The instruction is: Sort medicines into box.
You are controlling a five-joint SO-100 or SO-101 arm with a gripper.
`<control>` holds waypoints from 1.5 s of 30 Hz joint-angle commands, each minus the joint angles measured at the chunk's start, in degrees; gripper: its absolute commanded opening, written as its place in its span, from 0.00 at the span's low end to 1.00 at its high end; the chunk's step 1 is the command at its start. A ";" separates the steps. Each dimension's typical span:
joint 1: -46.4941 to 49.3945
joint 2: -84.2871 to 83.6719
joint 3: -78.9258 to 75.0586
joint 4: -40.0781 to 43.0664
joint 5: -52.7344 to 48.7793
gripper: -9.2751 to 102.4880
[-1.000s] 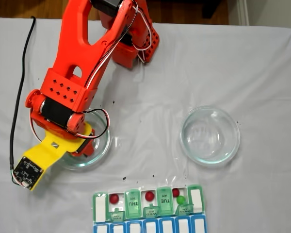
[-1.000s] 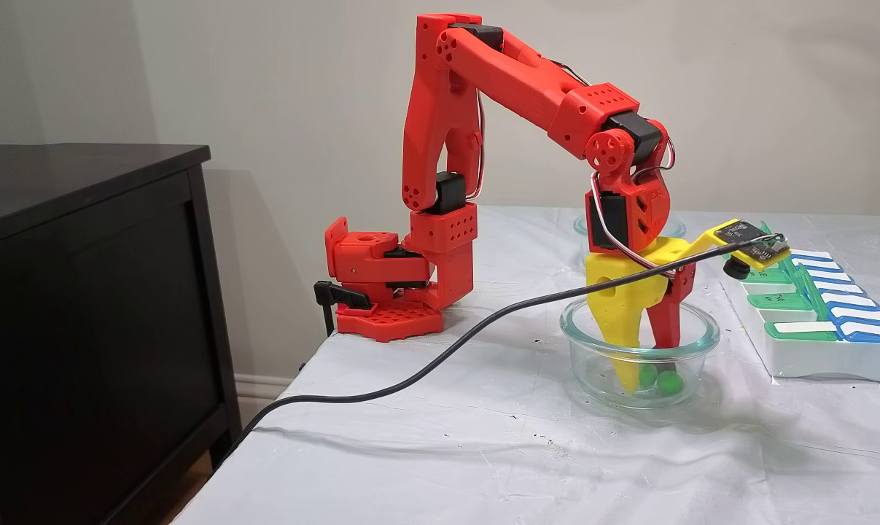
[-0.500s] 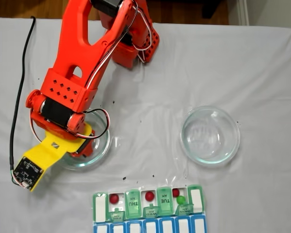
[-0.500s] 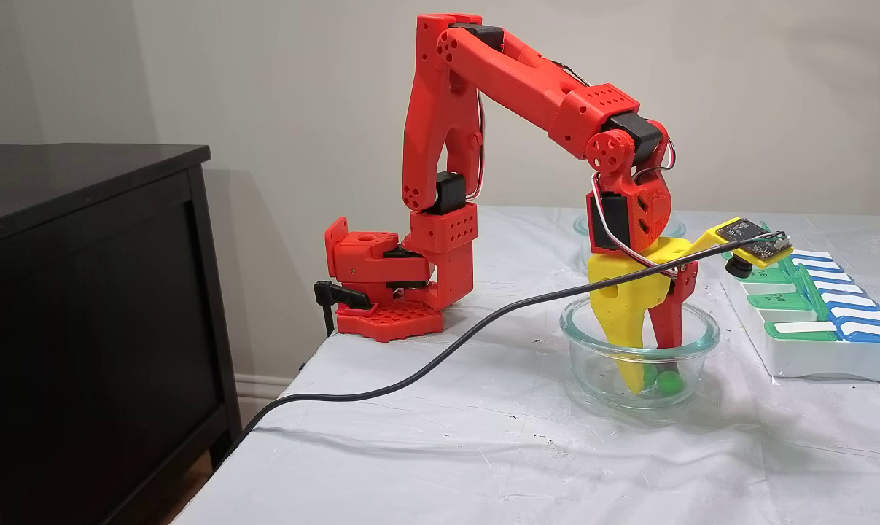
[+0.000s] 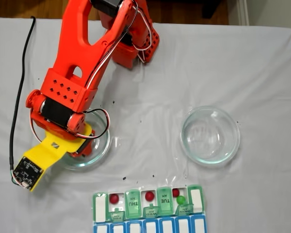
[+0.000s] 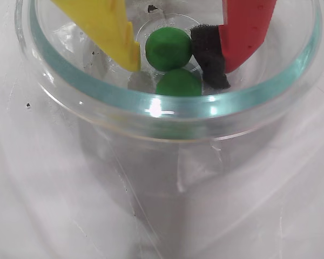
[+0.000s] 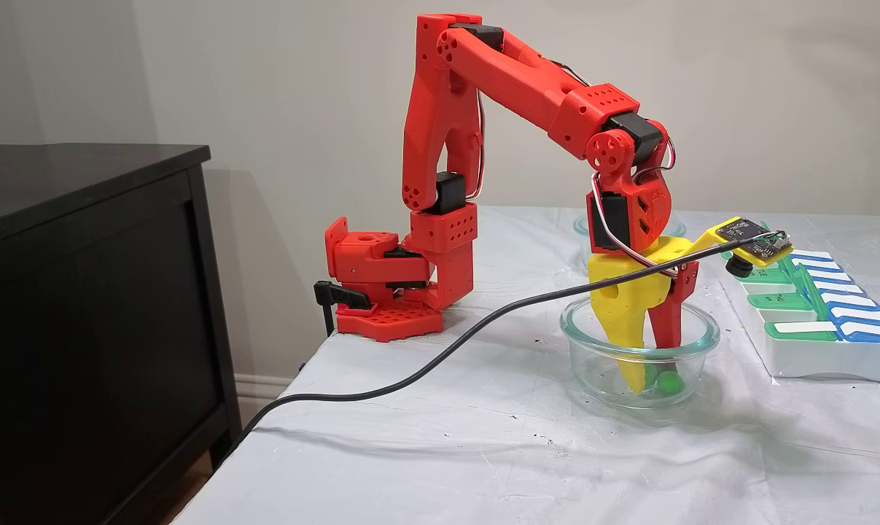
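1. In the wrist view the glass dish [image 6: 167,116] walls in the gripper [image 6: 173,51] all round; the only free way is straight up.
2. Two green pills [image 6: 168,47] [image 6: 178,83] fill the gap between the fingers.
3. In a fixed view, bare cloth [image 5: 150,126] lies at 3 o'clock of that dish, before the second dish [image 5: 210,136].
4. The pill box [image 5: 148,206] blocks 5 o'clock.

Your arm [image 7: 512,73] arches up from its base and folds straight down at the wrist, so the gripper [image 6: 175,51] points at the bench. Its fingers, yellow [image 6: 105,27] and red [image 6: 245,27], sit a bit apart, not fully closed.
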 commanded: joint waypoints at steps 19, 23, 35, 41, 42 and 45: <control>-1.23 2.37 1.76 -1.23 0.97 0.20; -1.32 2.72 2.20 -1.58 1.32 0.17; -1.49 2.99 0.97 2.72 0.88 0.08; -1.85 0.00 -3.16 9.76 0.09 0.08; -1.93 -0.53 -3.52 10.37 0.09 0.08; -1.93 -1.23 -4.39 11.51 -0.09 0.08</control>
